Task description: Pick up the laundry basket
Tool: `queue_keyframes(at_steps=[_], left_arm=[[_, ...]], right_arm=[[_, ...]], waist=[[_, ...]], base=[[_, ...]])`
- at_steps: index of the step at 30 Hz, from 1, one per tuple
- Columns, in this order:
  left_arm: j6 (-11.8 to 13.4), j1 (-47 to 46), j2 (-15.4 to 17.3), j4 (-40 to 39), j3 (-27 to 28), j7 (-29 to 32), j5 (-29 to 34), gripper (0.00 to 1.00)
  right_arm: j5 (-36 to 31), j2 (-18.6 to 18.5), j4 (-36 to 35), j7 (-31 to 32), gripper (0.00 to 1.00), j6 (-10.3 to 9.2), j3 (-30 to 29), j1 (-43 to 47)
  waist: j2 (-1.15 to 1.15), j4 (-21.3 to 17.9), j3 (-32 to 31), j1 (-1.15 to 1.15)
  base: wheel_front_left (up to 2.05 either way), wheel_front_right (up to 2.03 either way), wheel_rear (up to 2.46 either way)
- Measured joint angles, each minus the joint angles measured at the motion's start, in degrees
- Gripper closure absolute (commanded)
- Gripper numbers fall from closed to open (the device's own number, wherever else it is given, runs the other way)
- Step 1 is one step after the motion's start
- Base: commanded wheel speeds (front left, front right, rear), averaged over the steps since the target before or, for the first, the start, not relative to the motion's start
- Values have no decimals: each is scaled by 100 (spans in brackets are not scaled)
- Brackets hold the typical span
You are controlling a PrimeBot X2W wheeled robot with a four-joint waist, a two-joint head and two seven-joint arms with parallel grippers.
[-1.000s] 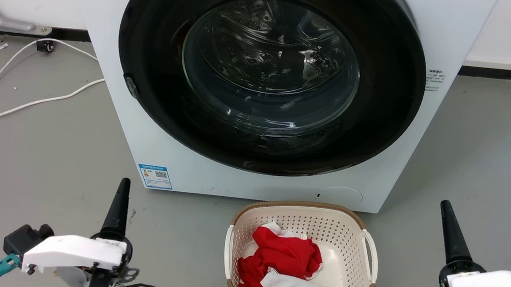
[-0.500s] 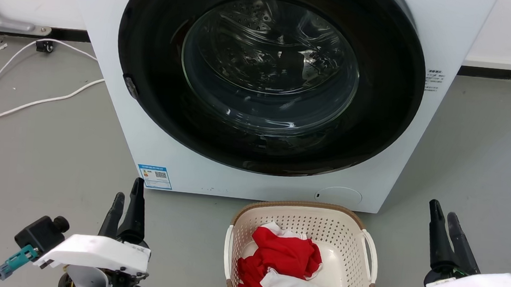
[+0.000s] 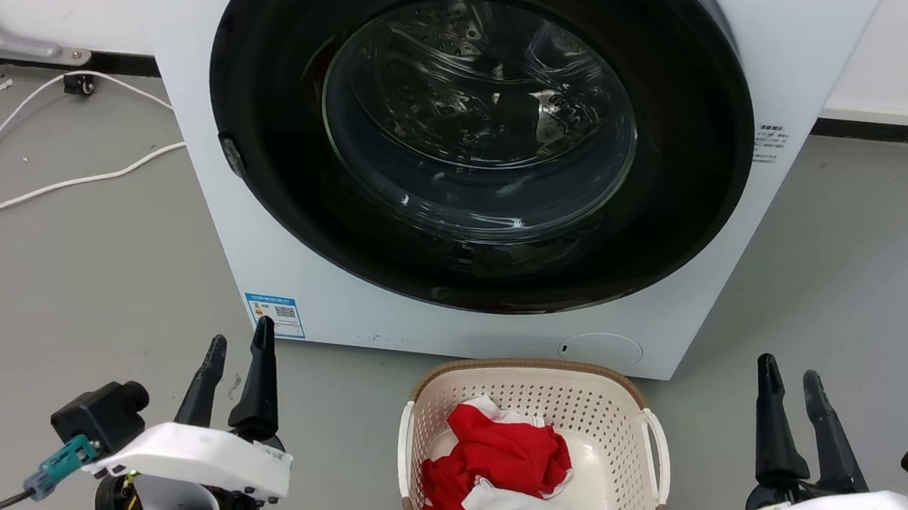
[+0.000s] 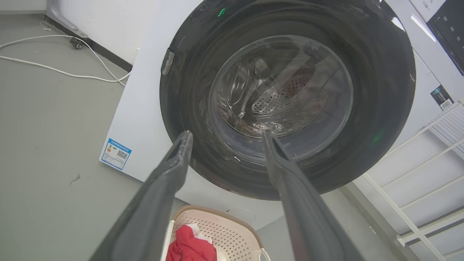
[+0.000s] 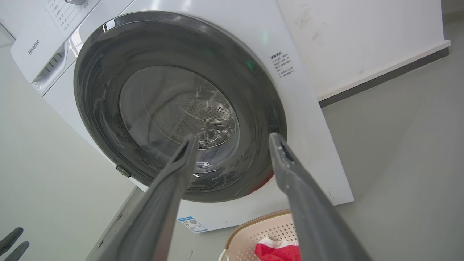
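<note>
Left hand (image 3: 240,331), right hand (image 3: 788,368) open | laundry basket (image 3: 531,364) between, untouched

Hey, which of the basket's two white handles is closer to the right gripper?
The handle on the laundry basket's right wall, the side facing the right gripper; the other handle sits on the left wall.

Head camera looks down, wrist cameras forward; all share the washer (image 3: 476,142).
</note>
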Motion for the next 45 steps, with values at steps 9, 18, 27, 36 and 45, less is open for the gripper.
queue_keyframes(at_steps=[9, 18, 27, 36, 45], left_arm=[[64, 25, 1, -58, -156, -136, 633, 0], [126, 36, 2, -75, -294, -278, 1213, 0], [199, 83, 3, -48, -383, -390, 1727, 0], [263, 120, 3, -37, -486, -509, 2183, 0], [303, 120, 4, -46, -554, -615, 2593, 0]], right_arm=[[-612, -1, -98, -152, 0, 0, 21, 44], [-1217, -1, -181, -280, 0, 0, 41, 129], [-1706, -2, -198, -403, 0, 0, 38, 181], [-2176, -3, -261, -517, 0, 0, 67, 246], [-2420, -4, -342, -625, 0, 0, 93, 258]], waist=[[0, -7, -7, 0], [0, -7, -1, 0], [0, 1, 6, 0], [0, -7, 19, 0], [0, -8, 32, 0]], base=[[0, 0, 0], [0, 0, 0], [0, 0, 0], [0, 0, 0], [0, 0, 0]])
